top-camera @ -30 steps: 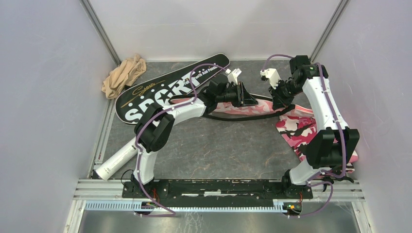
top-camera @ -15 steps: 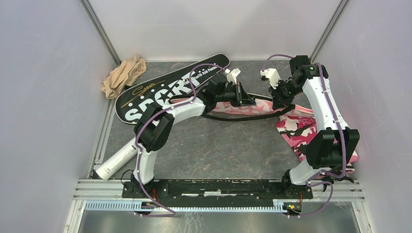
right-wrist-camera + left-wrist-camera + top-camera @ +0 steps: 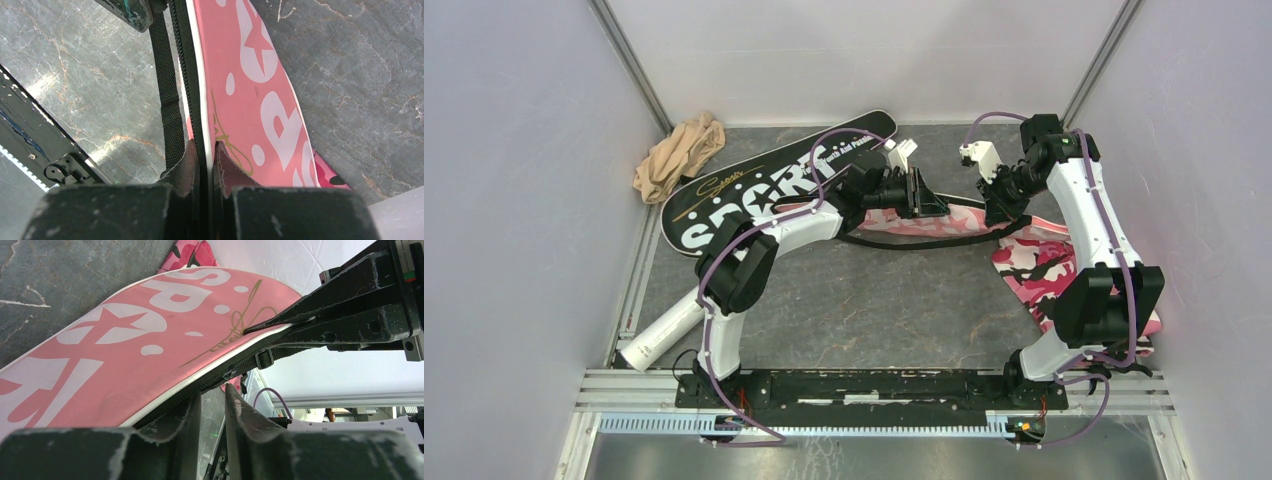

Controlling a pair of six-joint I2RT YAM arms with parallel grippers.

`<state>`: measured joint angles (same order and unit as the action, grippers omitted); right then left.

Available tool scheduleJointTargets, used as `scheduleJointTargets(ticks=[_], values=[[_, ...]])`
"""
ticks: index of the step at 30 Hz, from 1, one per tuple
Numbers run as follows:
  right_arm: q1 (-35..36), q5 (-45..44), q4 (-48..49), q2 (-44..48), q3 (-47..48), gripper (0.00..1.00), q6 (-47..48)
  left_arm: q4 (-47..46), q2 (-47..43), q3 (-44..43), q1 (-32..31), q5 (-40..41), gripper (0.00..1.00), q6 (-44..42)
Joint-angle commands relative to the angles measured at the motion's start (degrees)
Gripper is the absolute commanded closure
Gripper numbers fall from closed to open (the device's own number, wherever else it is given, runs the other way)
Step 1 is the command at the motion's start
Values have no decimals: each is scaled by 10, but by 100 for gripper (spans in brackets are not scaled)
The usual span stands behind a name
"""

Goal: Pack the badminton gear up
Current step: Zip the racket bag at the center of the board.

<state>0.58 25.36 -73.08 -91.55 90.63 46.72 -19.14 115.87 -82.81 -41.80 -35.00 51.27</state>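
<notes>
Right hand (image 3: 205,149) pinched the pink bag (image 3: 255,105) by its rim, edge raised off the surface (image 3: 350,75) between both arms. Left hand (image 3: 212,396) sat narrowly parted at the zipper (image 3: 239,362). Zipping up, I judged. Next needed a clean catch of the pull.

White links and black joints form the left arm (image 3: 796,228) and right arm (image 3: 1092,215); lilac cables (image 3: 996,113) loop along both. The left gripper (image 3: 212,396) has scuffed black fingers (image 3: 240,410).
</notes>
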Motion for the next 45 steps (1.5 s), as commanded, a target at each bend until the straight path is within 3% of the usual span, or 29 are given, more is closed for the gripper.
scheduleJointTargets(ticks=[1, 18, 28, 45], values=[[-2, 17, 11, 35, 5, 100, -23, -27, -15, -13, 6, -3, 67, -26], [-3, 19, 11, 35, -2, 100, -23, -61, -14, -16, 6, -13, 56, -84], [-2, 17, 11, 37, -4, 100, -23, -28, -12, -20, 7, 33, 47, -117], [-3, 18, 11, 36, -7, 100, -23, -37, 24, -78, 5, 13, 47, -128]])
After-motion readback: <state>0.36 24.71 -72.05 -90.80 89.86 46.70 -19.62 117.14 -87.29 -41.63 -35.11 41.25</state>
